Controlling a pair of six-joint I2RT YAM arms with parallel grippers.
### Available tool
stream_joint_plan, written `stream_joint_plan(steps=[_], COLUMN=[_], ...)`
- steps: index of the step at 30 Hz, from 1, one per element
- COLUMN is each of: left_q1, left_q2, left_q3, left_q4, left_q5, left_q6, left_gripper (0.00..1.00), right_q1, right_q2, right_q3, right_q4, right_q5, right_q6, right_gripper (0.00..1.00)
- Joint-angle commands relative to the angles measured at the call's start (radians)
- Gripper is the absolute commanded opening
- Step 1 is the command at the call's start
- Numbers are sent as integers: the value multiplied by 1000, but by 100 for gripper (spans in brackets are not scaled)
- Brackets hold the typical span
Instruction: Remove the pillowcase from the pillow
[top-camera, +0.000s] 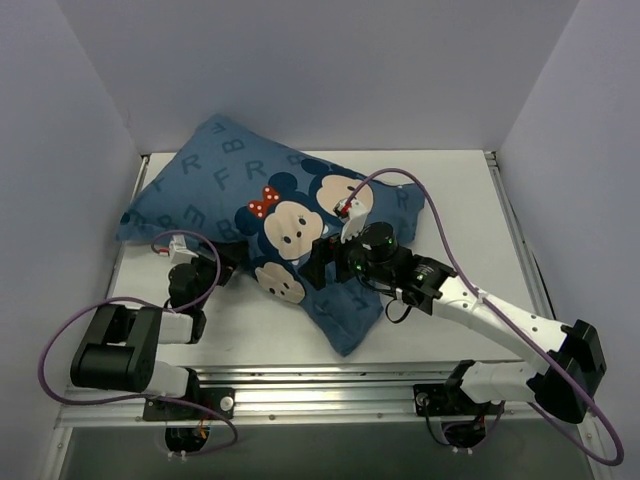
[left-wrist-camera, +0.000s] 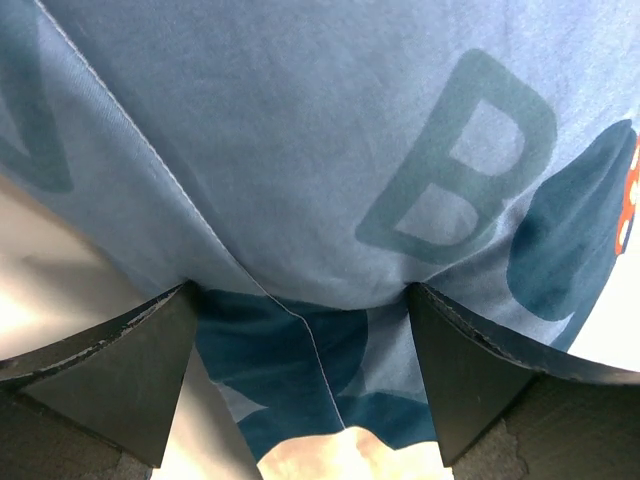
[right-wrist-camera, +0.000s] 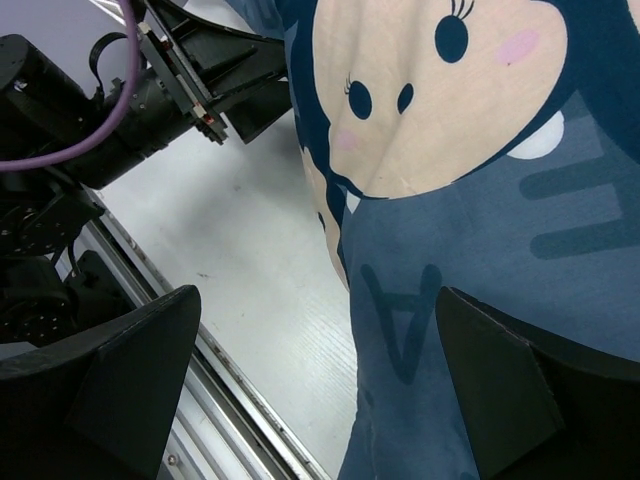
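Observation:
The blue pillowcase (top-camera: 230, 180) with letters and mouse faces lies diagonally from the far left to the near middle of the table. The white pillow is hidden inside it. My left gripper (top-camera: 226, 268) is open at the case's left edge. In the left wrist view the fabric (left-wrist-camera: 300, 150) with its seam fills the gap between the spread fingers of that gripper (left-wrist-camera: 300, 305). My right gripper (top-camera: 328, 265) is open above the case's near end. In the right wrist view that gripper (right-wrist-camera: 318, 305) spans the case's edge (right-wrist-camera: 520, 300) and bare table, holding nothing.
A white table (top-camera: 460, 200) sits inside an enclosure with grey walls on three sides. An aluminium rail (top-camera: 320, 385) runs along the near edge and also shows in the right wrist view (right-wrist-camera: 230, 400). The left arm (right-wrist-camera: 150, 90) shows at the upper left of the right wrist view.

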Motion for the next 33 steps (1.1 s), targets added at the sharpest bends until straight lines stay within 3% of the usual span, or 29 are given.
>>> stream_joint_plan(steps=[1, 5, 9, 11, 13, 14, 17, 18, 20, 21, 24, 27, 28, 30, 31, 33], left_q1=[3, 0, -10, -10, -11, -11, -8, -8, 1, 4, 16, 18, 18, 15, 13, 12], left_q2=[103, 227, 237, 223, 217, 217, 223, 223, 207, 177, 65, -133, -191, -367, -413, -519], left_q3=[26, 78, 119, 136, 155, 162, 182, 184, 187, 185, 198, 263, 292, 364, 456, 553], left_q4=[410, 529, 554, 534, 516, 513, 520, 529, 534, 525, 444, 220, 24, -210, -445, -629], left_q5=[83, 141, 146, 140, 137, 137, 146, 152, 166, 167, 189, 207, 204, 177, 139, 106], left_q6=[-49, -101, -107, -100, -100, -100, -103, -104, -107, -106, -92, -41, 13, 84, 162, 238], left_gripper=[94, 94, 94, 99, 84, 68, 47, 31, 18, 3, 2, 2, 2, 2, 2, 2], right_q1=[-11, -24, -31, -31, -31, -31, -31, -30, -31, -33, -33, -37, -39, -44, -47, -53], right_q2=[-35, -39, -44, -49, -50, -53, -59, -62, -76, -82, -110, -134, -147, -159, -174, -190], right_q3=[17, 20, 23, 24, 24, 24, 29, 30, 35, 38, 50, 75, 90, 107, 122, 138], right_q4=[-1, -13, -27, -32, -40, -43, -52, -58, -67, -76, -96, -168, -179, -207, -214, -233], right_q5=[-21, -15, -11, -5, -1, 1, 9, 12, 18, 22, 47, 90, 99, 120, 127, 145], right_q6=[-18, -23, -21, -21, -23, -23, -20, -17, -12, -12, -18, -33, -35, -41, -40, -40], right_gripper=[100, 100, 100, 100, 100, 100, 100, 100, 100, 100, 100, 100, 100, 100, 100, 100])
